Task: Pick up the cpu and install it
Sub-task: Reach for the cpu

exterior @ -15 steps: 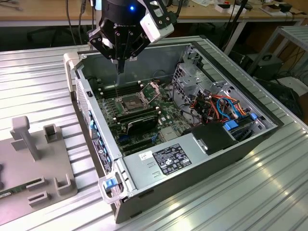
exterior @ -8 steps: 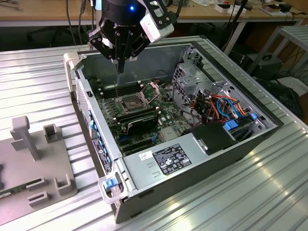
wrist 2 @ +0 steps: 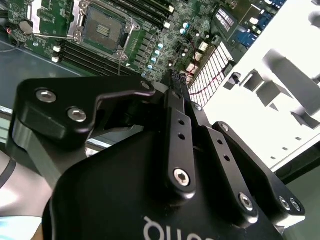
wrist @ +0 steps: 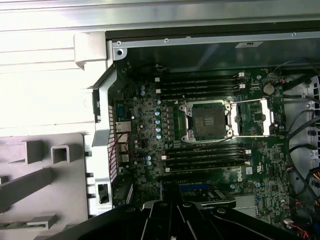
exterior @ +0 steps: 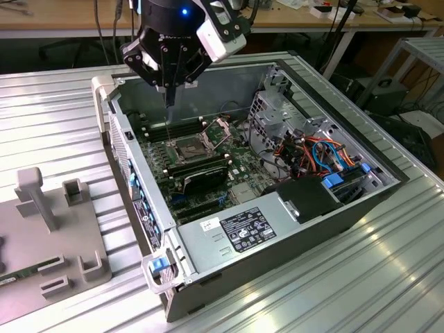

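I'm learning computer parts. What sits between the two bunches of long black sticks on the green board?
The square socket sits between one bunch of sticks and the other bunch, in the first wrist view.

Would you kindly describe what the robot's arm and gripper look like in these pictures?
The gripper is matt black: a rounded body with hinged link bars tapering to narrow jaws, fastened with silver screws. A blue light glows on the wrist above it, and a white boxy block sits at its side. White lettering marks the body in the second wrist view.
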You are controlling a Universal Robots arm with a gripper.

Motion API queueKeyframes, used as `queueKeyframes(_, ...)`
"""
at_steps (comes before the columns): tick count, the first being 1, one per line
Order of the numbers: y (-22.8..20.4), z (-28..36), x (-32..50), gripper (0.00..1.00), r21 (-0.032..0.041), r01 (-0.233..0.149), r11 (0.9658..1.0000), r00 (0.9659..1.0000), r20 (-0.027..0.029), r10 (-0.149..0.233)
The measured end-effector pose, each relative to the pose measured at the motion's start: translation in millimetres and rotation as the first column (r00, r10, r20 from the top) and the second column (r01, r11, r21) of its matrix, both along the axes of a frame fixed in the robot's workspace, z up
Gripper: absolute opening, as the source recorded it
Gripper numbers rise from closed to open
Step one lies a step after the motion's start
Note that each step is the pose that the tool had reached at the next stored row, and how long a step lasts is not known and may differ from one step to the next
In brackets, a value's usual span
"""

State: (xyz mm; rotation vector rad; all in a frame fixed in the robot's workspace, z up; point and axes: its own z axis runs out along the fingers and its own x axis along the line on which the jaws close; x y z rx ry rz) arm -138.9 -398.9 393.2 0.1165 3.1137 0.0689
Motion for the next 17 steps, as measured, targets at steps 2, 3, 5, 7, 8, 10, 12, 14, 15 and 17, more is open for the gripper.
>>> queueKeyframes(2,0.0,0.0,-2.2,0.11,0.0000,0.000,1.0000,1.0000,0.0000,0.000)
queueKeyframes(3,0.0,0.0,-3.4,0.11,0.0000,0.000,1.0000,1.0000,0.0000,0.000)
queueKeyframes(5,0.0,-0.1,-5.1,0.11,0.0001,0.000,1.0000,1.0000,0.0001,0.000)
queueKeyframes(7,0.1,0.0,-6.0,0.11,0.0000,0.000,1.0000,1.0000,0.0000,0.000)
queueKeyframes(8,0.0,0.0,-6.1,0.11,-0.0001,0.000,1.0000,1.0000,-0.0001,0.000)
queueKeyframes(10,0.0,0.0,-6.2,0.11,-0.0001,0.000,1.0000,1.0000,0.0000,0.000)
queueKeyframes(12,0.0,0.0,-6.4,0.11,0.0000,0.000,1.0000,1.0000,0.0000,0.000)
queueKeyframes(14,0.0,0.0,-7.2,0.11,-0.0001,0.000,1.0000,1.0000,-0.0001,0.000)
queueKeyframes(15,0.0,0.0,-8.2,0.11,-0.0001,0.000,1.0000,1.0000,-0.0001,0.000)
queueKeyframes(17,0.0,0.0,-9.2,0.11,0.0000,0.000,1.0000,1.0000,0.0000,0.000)
